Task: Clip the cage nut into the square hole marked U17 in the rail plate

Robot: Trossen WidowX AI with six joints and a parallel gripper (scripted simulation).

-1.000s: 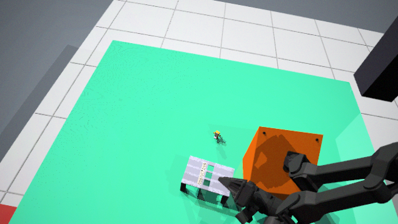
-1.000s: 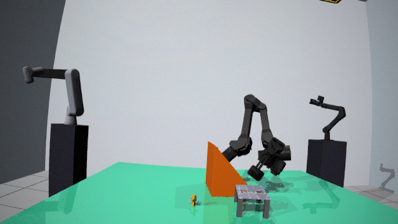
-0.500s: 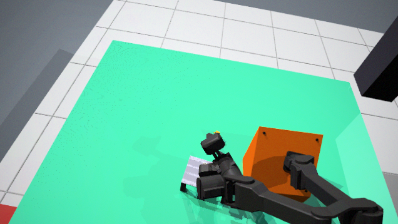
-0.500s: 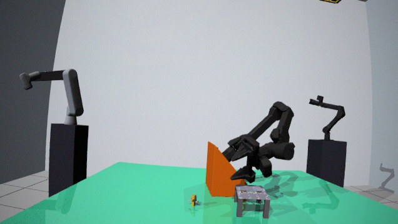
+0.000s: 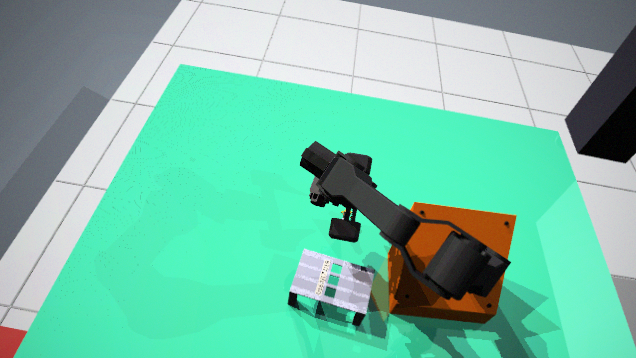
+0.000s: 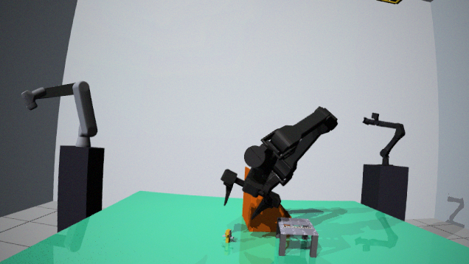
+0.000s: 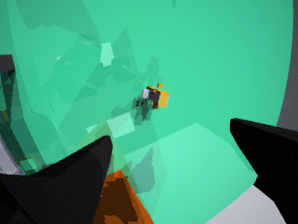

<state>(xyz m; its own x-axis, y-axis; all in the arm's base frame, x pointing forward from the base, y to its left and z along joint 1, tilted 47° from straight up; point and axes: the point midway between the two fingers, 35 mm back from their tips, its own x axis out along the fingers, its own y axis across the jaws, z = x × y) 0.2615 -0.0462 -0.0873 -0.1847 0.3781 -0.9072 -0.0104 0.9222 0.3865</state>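
From the top, the claw (image 5: 350, 197) (image 6: 239, 212) (image 7: 170, 133) looms over the cage nut (image 5: 344, 213) (image 6: 228, 236) (image 7: 164, 98), near the rail plate (image 5: 309, 276) (image 6: 299, 231); pale tiles (image 5: 395, 50) surround the green tabletop (image 5: 225, 125) (image 6: 166, 221) (image 7: 225, 60)! Exterior: fingers spread wide, nut on the green, two pedestal arms (image 6: 85, 110) (image 6: 394, 140) behind! Wrist: claw released, gripping nothing, nut beyond the fingertips

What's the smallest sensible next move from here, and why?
Probably lower the open fingers straight toward the cage nut, keeping them wide: the wrist view shows it between the tips but farther forward, and the exterior view shows the tips above it, so a slight centring may help.
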